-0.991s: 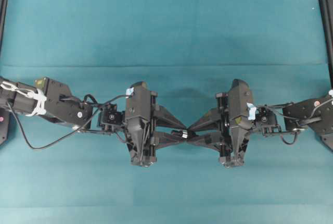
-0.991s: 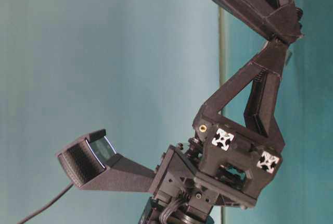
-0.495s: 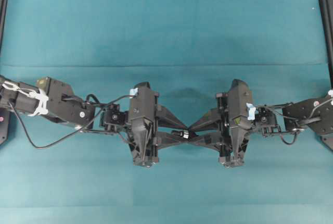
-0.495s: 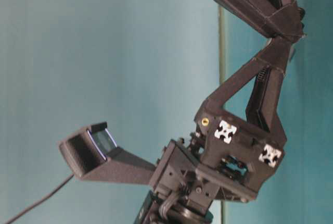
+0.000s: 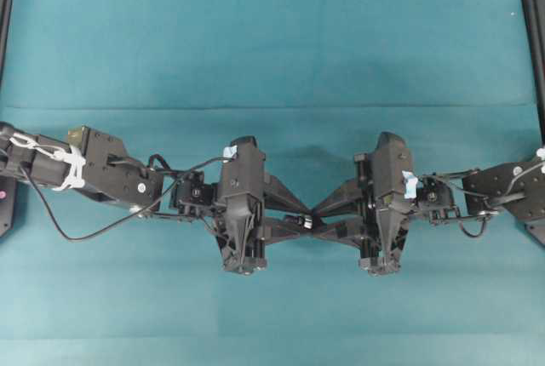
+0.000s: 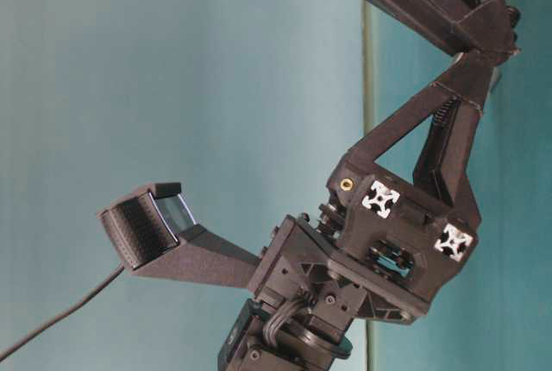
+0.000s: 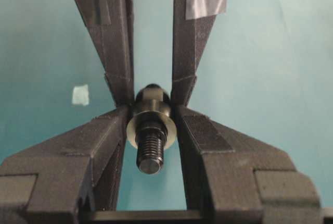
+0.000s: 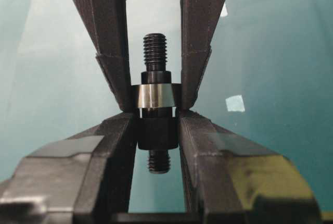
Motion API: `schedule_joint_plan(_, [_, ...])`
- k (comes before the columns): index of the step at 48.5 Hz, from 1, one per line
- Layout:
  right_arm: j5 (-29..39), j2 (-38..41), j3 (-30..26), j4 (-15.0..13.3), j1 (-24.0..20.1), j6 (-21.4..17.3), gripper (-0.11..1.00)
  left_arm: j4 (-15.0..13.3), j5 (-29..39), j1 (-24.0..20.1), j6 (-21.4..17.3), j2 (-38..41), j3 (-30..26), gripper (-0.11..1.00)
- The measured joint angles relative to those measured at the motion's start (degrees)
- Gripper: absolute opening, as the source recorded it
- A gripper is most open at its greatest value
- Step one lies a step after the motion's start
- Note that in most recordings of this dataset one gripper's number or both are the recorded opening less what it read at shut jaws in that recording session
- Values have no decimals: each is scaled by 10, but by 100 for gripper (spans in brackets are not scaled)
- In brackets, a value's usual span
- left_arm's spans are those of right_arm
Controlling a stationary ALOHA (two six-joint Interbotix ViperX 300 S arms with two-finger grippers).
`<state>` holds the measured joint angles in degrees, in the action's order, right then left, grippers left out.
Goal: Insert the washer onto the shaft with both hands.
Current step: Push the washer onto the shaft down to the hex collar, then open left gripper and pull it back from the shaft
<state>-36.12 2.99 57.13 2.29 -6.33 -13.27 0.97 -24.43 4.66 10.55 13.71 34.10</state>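
Two grippers meet tip to tip above the middle of the teal table, the left gripper reaching in from the left and the right gripper from the right. In the left wrist view, the near fingers clamp the silvery washer by its rim, with the threaded end of the shaft poking through its hole toward the camera. In the right wrist view, the near fingers pinch the thick dark body of the shaft, while the washer sits as a bright band just above that body, squeezed between the opposite pair of fingers. So the left gripper is closed on the washer, the right gripper is closed on the shaft, and the washer sits around the shaft.

Both parts hang in the air, well clear of the cloth. Wide bare cloth lies above and below the arms in the overhead view; black frame rails stand at the far left and right edges. A small pale tape scrap lies on the cloth beneath.
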Motion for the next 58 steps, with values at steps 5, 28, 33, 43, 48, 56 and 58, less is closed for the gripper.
schedule_joint_plan(5, [0, 0, 0, 0, 0, 0, 0, 0, 5, -1, 11, 0, -2, 36])
schedule_joint_plan(28, [7, 0, 0, 1, 3, 0, 0, 0, 12, -7, 18, -4, -4, 88])
schedule_joint_plan(33, [7, 0, 0, 1, 3, 0, 0, 0, 13, -8, 18, -9, -4, 87])
schedule_joint_plan(43, [6, 0, 0, 0, 3, 0, 0, 0, 16, -11, 15, -29, -3, 87])
schedule_joint_plan(48, [7, 0, 0, 0, 3, 0, 0, 0, 30, -17, 14, -47, 5, 87])
schedule_joint_plan(56, [7, 0, 0, 1, 3, 0, 0, 0, 80, -17, 11, -80, 32, 87])
schedule_joint_plan(58, [7, 0, -1, 1, 3, 0, 0, 0, 96, -16, 11, -91, 40, 87])
